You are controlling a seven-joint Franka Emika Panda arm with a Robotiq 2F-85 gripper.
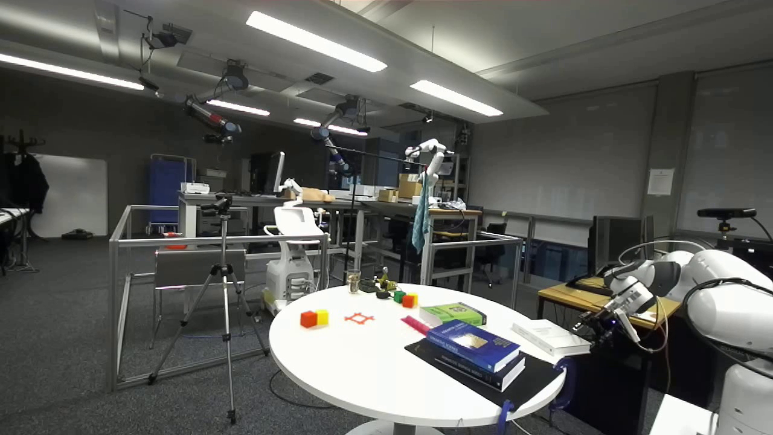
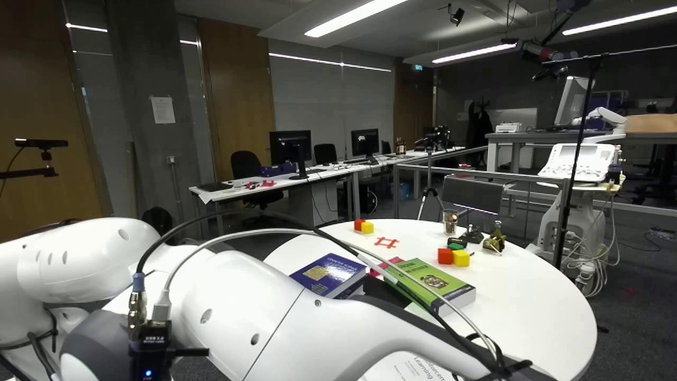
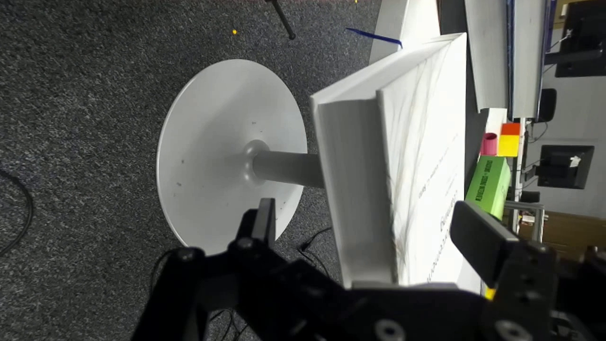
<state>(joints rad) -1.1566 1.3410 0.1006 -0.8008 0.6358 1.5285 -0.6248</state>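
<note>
My gripper (image 3: 363, 213) is open in the wrist view, with one finger on each side of the near end of a thick white book (image 3: 362, 189). Both fingers show gaps to the book, and nothing is held. In an exterior view the gripper (image 1: 595, 329) is at the table's edge beside the white book (image 1: 551, 336), which lies flat and reaches the rim. In an exterior view the arm hides the gripper and part of the white book (image 2: 411, 369). A blue book (image 1: 474, 344) lies on a black book (image 1: 477, 371) nearby. A green book (image 1: 453, 313) lies farther back.
The round white table (image 1: 338, 368) carries a black mat (image 1: 531, 386), red and yellow cubes (image 1: 314, 318), a red lattice piece (image 1: 359, 318), more cubes (image 1: 407, 298), a pink piece (image 1: 415, 324) and a glass (image 1: 354, 281). Blue clamps (image 1: 564, 380) grip the rim. A tripod (image 1: 224, 302) stands behind.
</note>
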